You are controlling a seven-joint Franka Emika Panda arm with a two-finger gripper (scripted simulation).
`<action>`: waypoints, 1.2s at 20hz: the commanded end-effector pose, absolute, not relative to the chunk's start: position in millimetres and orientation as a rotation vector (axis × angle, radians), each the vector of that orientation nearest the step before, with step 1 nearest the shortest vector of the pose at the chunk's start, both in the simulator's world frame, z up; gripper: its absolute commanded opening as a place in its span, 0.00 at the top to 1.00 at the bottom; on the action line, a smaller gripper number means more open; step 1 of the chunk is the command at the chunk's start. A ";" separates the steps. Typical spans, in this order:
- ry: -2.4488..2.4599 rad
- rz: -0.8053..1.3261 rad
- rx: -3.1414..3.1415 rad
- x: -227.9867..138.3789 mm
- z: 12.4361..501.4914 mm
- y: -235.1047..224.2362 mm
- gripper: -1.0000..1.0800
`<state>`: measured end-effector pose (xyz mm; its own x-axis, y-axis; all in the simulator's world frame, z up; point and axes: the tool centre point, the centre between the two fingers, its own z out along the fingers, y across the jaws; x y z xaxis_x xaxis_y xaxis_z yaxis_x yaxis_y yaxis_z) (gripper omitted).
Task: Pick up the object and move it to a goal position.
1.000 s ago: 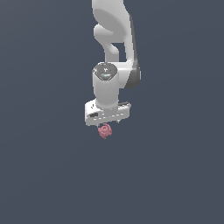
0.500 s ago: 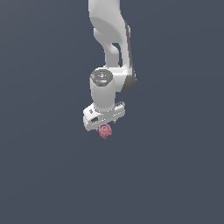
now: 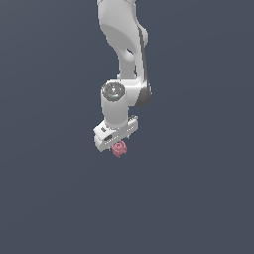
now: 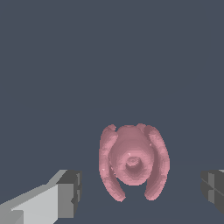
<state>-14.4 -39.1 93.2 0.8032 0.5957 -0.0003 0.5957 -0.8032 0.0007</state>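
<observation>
**Pink blob sits between parted fingers, untouched**

From the wrist camera I see the two dark grey finger pads of my white two-finger gripper nearest the lens, one at each lower corner of the picture, with a white finger body running into the nearer one. They stand wide apart, spread and holding nothing. Between them, a little beyond the pads, lies the small pinkish-red lumpy roundish blob. It has a rounded central body with a small raised nub on its face and curved ribs wrapping down either side. There is clear grey gap between the blob and each pad, so neither finger touches it; the blob sits roughly midway in the opening, a touch closer to the pad with the white body than to the other.

Past the blob I see only the flat dark grey-blue floor.

In the exterior view the white gripper hangs from the white jointed arm, pointing downward, and the blob shows just under its lower edge, toward the exterior view's right end of the hand. From that camera I cannot make out the fingers themselves.
</observation>
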 end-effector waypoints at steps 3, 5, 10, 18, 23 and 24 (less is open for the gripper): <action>1.028 0.000 2.969 -15.5 90.5 -40.1 0.04; 1.032 0.000 2.967 -15.7 90.3 -40.2 0.04; 1.026 0.000 2.969 -15.8 84.5 -40.1 0.04; 1.031 0.000 2.968 -16.9 47.5 -40.1 0.04; 1.032 0.000 2.967 -15.9 40.1 -40.2 0.04; 1.032 0.000 2.967 -15.9 40.1 -40.2 1.00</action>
